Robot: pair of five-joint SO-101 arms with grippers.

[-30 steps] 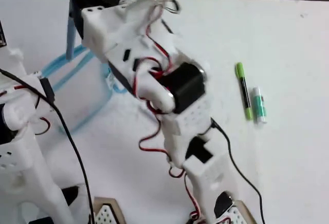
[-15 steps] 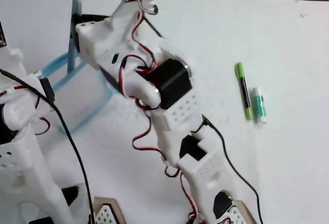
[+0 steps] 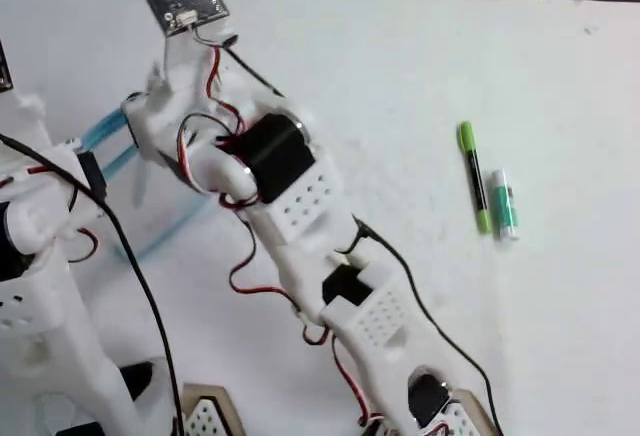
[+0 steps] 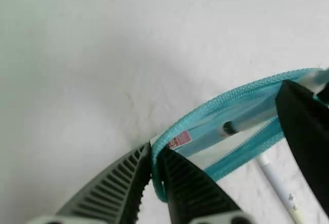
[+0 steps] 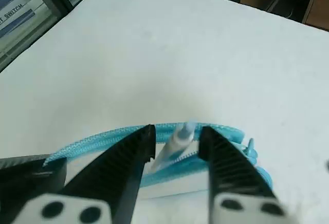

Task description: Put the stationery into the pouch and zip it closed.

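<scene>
A clear pouch (image 3: 103, 133) with a teal zipper edge lies at the table's left. My left gripper (image 4: 154, 154) is shut on the pouch's zipper edge (image 4: 231, 106), holding the mouth apart. My right gripper (image 5: 176, 131) hangs open right over the pouch mouth (image 5: 103, 136). A light blue pen (image 5: 177, 141) stands between its spread fingers, its lower end in the opening. Through the pouch wall I see a pen (image 4: 241, 124) inside, with a white pen (image 4: 277, 185) outside on the table. A green pen (image 3: 472, 171) and a teal glue stick (image 3: 503, 206) lie on the table at the right.
The right arm (image 3: 300, 206) stretches diagonally from the front edge to the pouch. The left arm's base (image 3: 40, 286) and its cables fill the front left corner. White tabletop (image 3: 420, 76) runs between the arms and the two loose items.
The right arm swung left and dipped toward the pouch, taking the upright blue pen down into the pouch mouth. The green pen and the glue stick stayed put.
</scene>
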